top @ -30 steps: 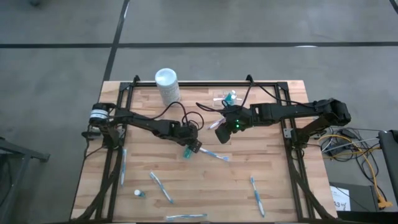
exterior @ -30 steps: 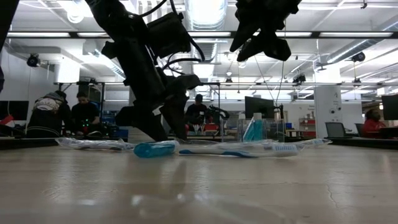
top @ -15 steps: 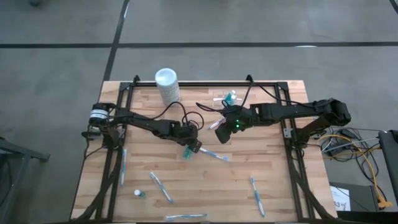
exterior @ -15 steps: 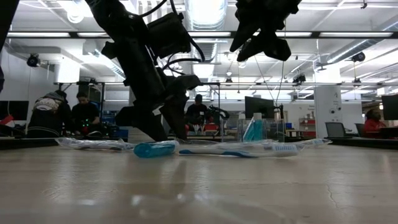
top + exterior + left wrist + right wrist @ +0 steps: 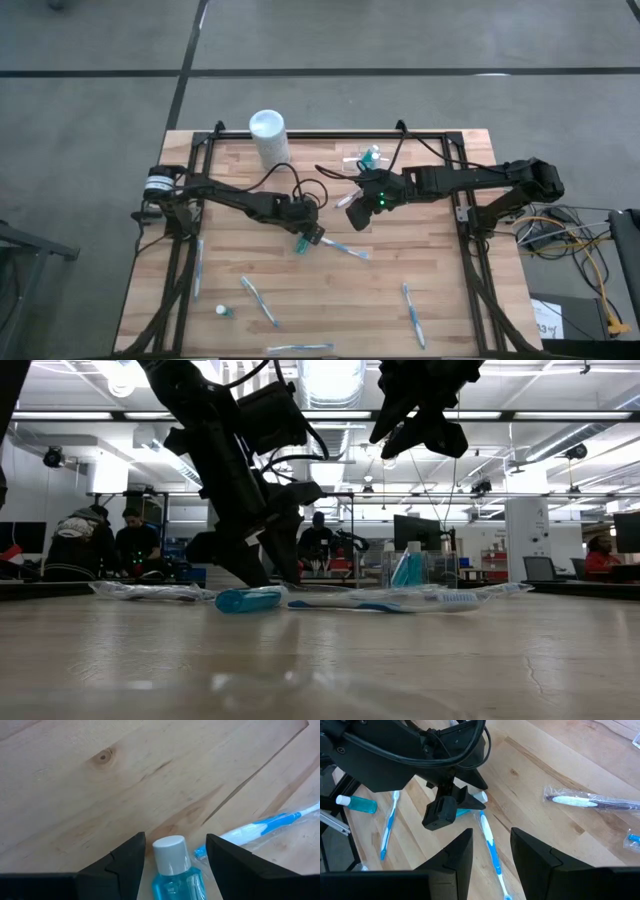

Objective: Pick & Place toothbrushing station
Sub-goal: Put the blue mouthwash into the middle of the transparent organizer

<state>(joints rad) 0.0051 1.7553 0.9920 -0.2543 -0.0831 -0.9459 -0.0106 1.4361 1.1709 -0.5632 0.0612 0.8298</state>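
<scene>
Fingers of the left gripper (image 5: 175, 855) straddle one small blue bottle (image 5: 172, 867) at frame centre, not clamped. Right gripper (image 5: 353, 213), parted, empty, hovers beside. Five loose toothbrushes lie lower down; the clear toothbrushing station (image 5: 371, 158) stands upper centre on the surface (image 5: 440, 270).

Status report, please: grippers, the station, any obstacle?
Left gripper open, low, straddling blue bottle. Right gripper open, raised, empty. Toothbrushing station untouched near far edge. Wrapped toothbrush beside bottle.
</scene>
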